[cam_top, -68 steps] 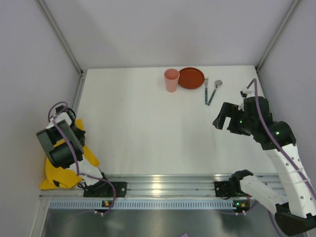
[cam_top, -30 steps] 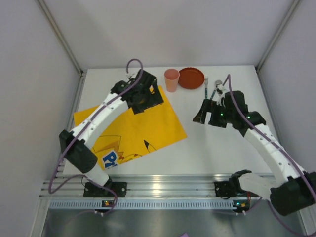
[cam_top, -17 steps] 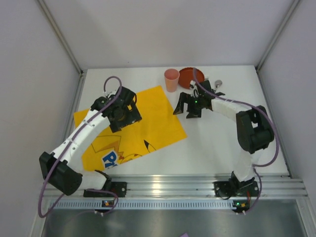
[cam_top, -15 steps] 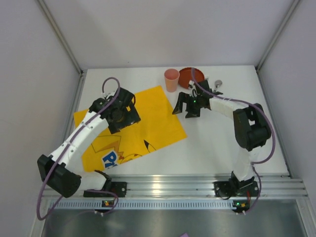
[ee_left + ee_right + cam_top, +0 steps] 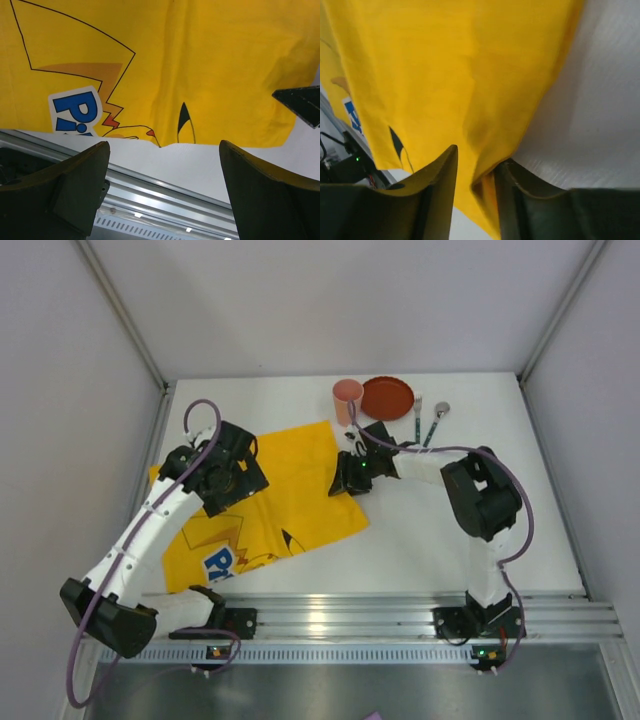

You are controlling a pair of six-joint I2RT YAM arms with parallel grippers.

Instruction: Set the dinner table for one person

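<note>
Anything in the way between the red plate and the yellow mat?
Yes. The pink cup stands beside the red plate on the mat's side, and the right gripper, pinching the yellow mat at its right edge, lies across that path too.

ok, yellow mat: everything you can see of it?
The yellow mat is thin, soft-looking cloth with a cartoon print: black outlines, orange patches and a blue letter on white. It lies mostly flat but skewed on the left half of the white table, slightly rippled. Its right edge is bunched into a fold between the fingers of the right hand. The left hand hovers open above it, gripping nothing.
</note>
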